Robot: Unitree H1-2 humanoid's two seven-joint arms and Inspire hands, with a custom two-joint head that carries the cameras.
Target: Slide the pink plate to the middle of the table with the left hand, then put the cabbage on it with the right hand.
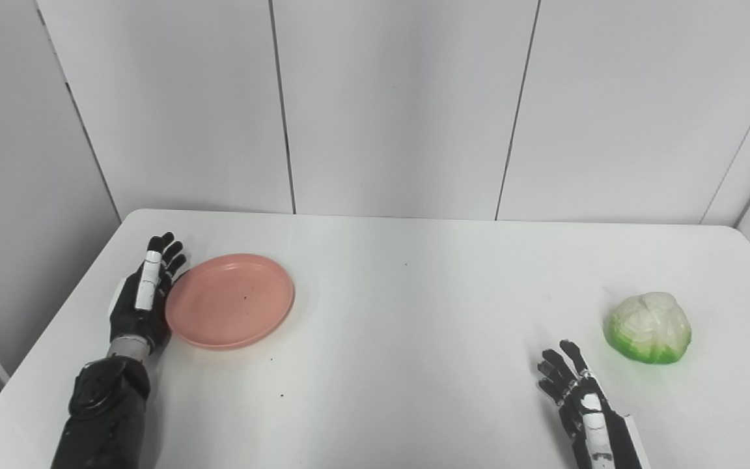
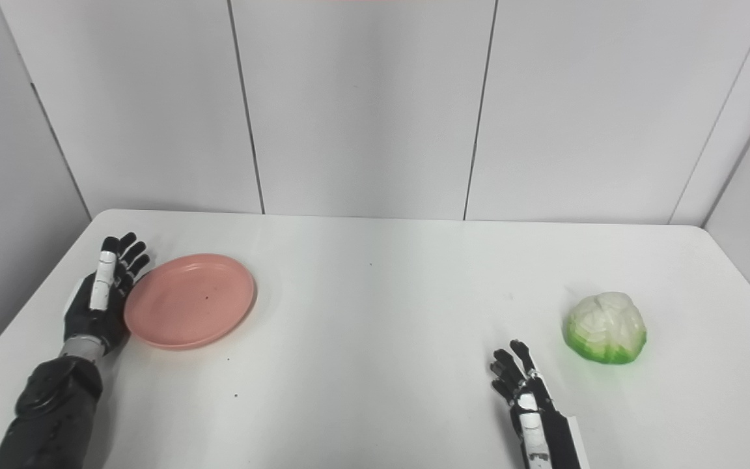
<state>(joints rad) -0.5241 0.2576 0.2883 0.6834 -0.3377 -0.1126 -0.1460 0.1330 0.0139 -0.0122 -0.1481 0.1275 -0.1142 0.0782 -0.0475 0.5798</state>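
A pink plate (image 1: 230, 301) lies flat on the left part of the white table (image 1: 414, 306). My left hand (image 1: 144, 293) stands on edge right against the plate's left rim, fingers stretched out and apart, holding nothing. A white and green cabbage (image 1: 650, 326) sits at the right side of the table. My right hand (image 1: 573, 384) is open near the front edge, left of and nearer than the cabbage, a clear gap away from it.
White wall panels close off the back of the table. The table's left edge runs just left of my left arm (image 1: 105, 410). A few small dark specks dot the tabletop.
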